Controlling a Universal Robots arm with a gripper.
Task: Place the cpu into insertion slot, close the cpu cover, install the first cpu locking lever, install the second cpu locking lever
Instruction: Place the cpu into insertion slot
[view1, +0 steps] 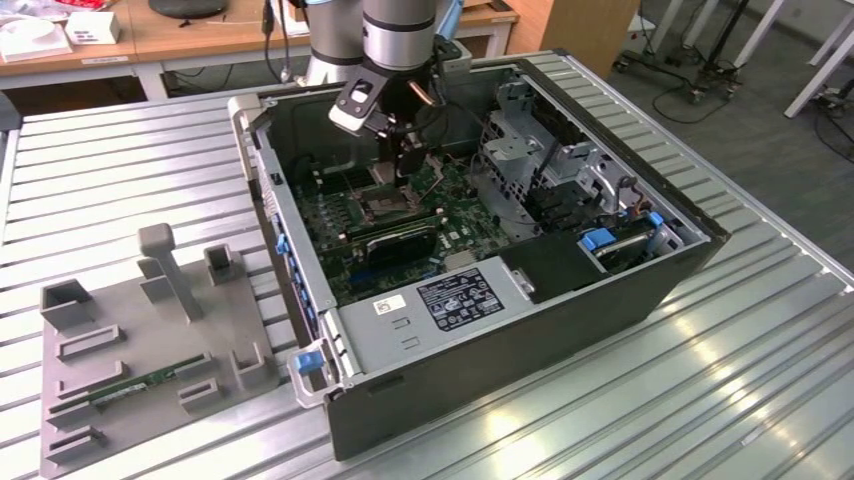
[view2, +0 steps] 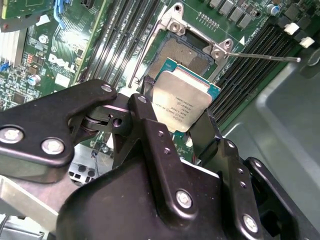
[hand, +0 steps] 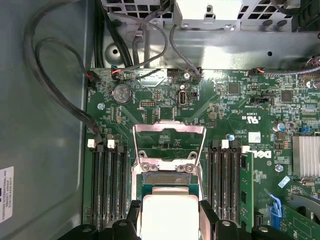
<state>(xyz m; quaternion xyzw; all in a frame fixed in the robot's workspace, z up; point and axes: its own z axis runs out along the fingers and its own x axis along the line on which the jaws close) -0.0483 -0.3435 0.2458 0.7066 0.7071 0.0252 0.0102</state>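
My gripper (view2: 180, 106) is shut on the cpu (view2: 182, 100), a small square chip with a pale metal face, gripped by two opposite edges. The chip hangs just above and beside the insertion slot (view2: 186, 50), whose dark contact field lies bare. In the first wrist view, the cpu (hand: 169, 216) sits between the black fingers (hand: 134, 212), close over the slot (hand: 167, 178). The cpu cover (hand: 169, 131) stands swung up and open behind the socket. A thin locking lever (view2: 265, 57) sticks out sideways, unlatched. In the exterior view, the gripper (view1: 396, 160) hovers inside the open computer case over the socket (view1: 378, 203).
Long black memory slots (hand: 110, 185) flank the socket on both sides. A grey drive cage (view1: 527, 165) and the white-labelled power supply (view1: 447, 300) stand inside the case. On the exterior view's left, a grey fixture tray (view1: 147, 350) lies on the ribbed metal table (view1: 80, 180).
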